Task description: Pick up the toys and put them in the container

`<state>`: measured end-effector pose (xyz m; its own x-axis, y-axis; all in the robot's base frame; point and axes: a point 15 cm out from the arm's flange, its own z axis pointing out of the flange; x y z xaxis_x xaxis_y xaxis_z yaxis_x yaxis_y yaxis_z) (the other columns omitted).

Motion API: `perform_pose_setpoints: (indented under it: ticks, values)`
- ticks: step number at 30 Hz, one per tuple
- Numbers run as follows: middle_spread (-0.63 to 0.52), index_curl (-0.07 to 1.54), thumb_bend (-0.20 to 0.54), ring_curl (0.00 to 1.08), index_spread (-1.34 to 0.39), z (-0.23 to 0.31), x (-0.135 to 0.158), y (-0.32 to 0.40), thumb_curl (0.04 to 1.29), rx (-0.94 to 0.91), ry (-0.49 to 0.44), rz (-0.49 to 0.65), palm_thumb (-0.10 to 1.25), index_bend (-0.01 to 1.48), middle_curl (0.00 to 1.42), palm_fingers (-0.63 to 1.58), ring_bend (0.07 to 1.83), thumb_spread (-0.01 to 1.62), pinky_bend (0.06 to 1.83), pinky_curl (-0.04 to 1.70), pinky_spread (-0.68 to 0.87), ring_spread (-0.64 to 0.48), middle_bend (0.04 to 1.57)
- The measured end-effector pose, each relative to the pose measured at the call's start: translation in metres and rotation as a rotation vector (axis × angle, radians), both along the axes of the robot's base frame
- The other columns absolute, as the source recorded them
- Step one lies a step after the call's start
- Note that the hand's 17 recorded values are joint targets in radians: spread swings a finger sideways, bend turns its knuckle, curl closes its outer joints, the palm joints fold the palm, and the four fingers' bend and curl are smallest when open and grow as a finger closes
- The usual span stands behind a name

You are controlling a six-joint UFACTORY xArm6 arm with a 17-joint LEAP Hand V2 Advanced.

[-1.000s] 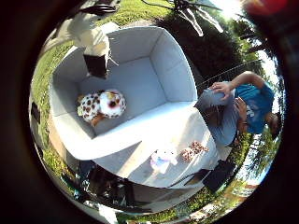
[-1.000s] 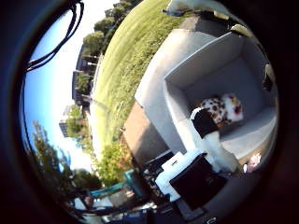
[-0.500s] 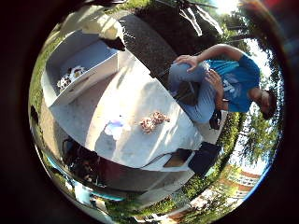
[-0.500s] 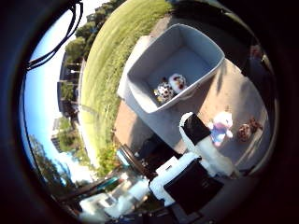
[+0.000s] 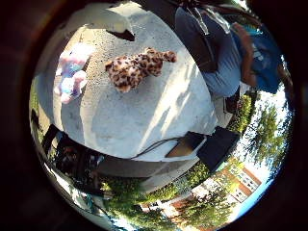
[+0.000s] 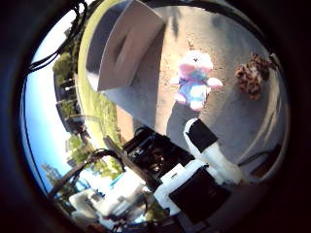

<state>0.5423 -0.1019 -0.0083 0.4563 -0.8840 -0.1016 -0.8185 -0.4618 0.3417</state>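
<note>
Two soft toys lie on the grey table (image 5: 159, 115). One is a pink and blue plush (image 5: 71, 77), the other a leopard-spotted plush (image 5: 135, 69) close beside it. Both are some way below the palm. The grey container (image 6: 124, 43) stands on the same table beyond the pink and blue plush; its inside is hidden from here. One white and black finger of my right hand (image 6: 209, 153) reaches out fairly straight over the table, short of the toys, and holds nothing.
A person in blue (image 5: 231, 57) sits at the table's far side, near the leopard plush. A black box (image 5: 219, 147) sits by the table's edge. Dark equipment (image 6: 155, 155) stands beside the table, with grass (image 6: 104, 109) beyond.
The whole view has swung away from the container's inside, where a spotted toy lay, and over to the two toys on the table, which now look much larger and closer.
</note>
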Motion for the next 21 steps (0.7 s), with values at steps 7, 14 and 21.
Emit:
perform_pose_setpoints:
  ticks: [7,14,21]
  values:
    - [0.17,0.24,-0.031,0.31,-0.17,-0.068,-0.022,0.011,0.33,-0.006,0.062,-0.038,0.62,0.15,0.32,0.02,0.49,1.13,0.74,0.34,0.50,0.32,0.17]
    - [0.18,0.22,-0.039,0.32,-0.04,-0.086,-0.026,0.032,0.30,-0.031,0.074,-0.025,0.55,0.14,0.32,0.13,0.56,1.11,0.79,0.33,0.51,0.33,0.19]
    - [0.04,0.17,-0.009,0.41,-0.08,-0.081,-0.021,0.048,0.32,-0.065,0.071,0.049,0.61,0.13,0.43,0.84,0.90,1.10,0.97,0.36,0.48,0.24,0.48]
